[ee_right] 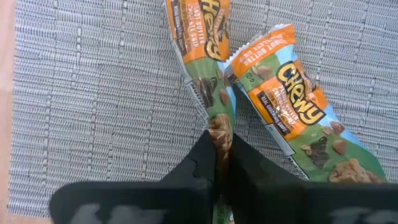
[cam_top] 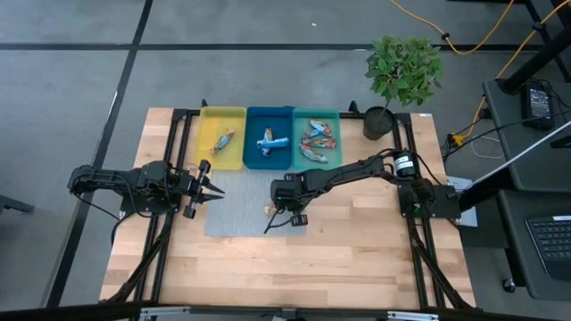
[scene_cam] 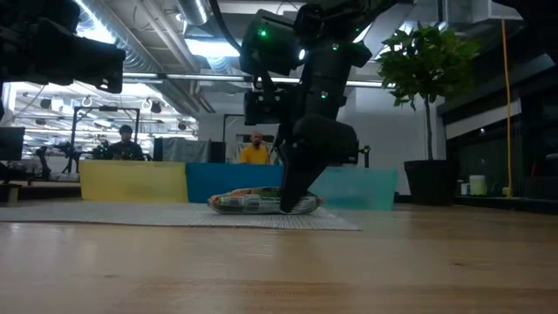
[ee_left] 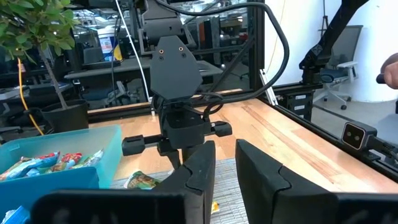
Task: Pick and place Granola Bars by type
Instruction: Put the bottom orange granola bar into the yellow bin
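My right gripper (ee_right: 222,163) is down on the grey mat (ee_right: 93,93) in the middle of the table. Its two dark fingers are squeezed tight across the body of one granola bar (ee_right: 202,43), the one with the orange and teal wrapper. A second bar (ee_right: 292,112) of the same kind lies just beside it, touching it.

I think these bars are light and a bit squishy. The foil wrapper looks thin and slippery. I have hold of the filled body, so the bar is less likely to dangle or slide out when I lift. Holding it across the middle feels safer to me. The other bar is so close it could get dragged along.

My left gripper (cam_top: 207,189) waits over the left edge of the mat. Its fingers sit close together, with a small gap and nothing in them.

Further back are three trays. The yellow tray (cam_top: 211,162) has one bar, the blue tray (cam_top: 253,161) has blue bars, and the teal tray (cam_top: 299,164) has a pile of orange and teal bars. A potted plant (cam_top: 404,71) stands at the back right corner.

From above, my arm hides both bars on the mat almost fully. From the low camera I can only make out one lump of wrapper (scene_cam: 261,201), so I can't tell the two bars apart there. I can't count the bars in the teal tray.
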